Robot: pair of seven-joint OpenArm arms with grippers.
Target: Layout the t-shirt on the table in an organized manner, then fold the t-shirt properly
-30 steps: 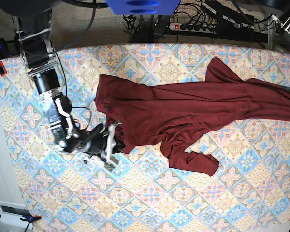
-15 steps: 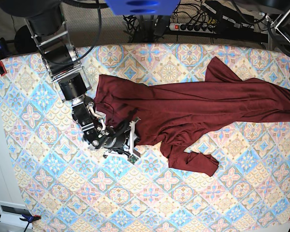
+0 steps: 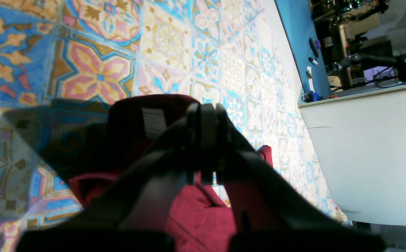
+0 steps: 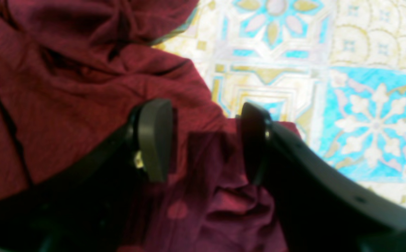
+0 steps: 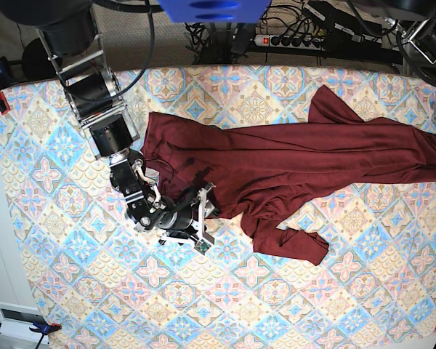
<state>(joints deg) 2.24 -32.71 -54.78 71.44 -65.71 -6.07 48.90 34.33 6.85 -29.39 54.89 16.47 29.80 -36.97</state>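
On the tiled counter (image 5: pixel 58 240), the maroon t-shirt (image 5: pixel 291 163) lies sprawled and rumpled; the right tool (image 4: pixel 203 143) stands apart over its hem, the left tool (image 3: pixel 204 140) pinched together. Soft, limp knit, likely best gripped at hem corners.

The shirt (image 4: pixel 66 91) is matt maroon knit cloth, finely ribbed. The table (image 4: pixel 363 105) wears smooth printed cloth. The right gripper (image 4: pixel 203 140) looks matt black plastic.

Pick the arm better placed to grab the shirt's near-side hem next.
Right. Its gripper has jaws open directly over the t-shirt edge on the table. The left gripper is shut, apparently on maroon fabric at the far side, near the table's edge.
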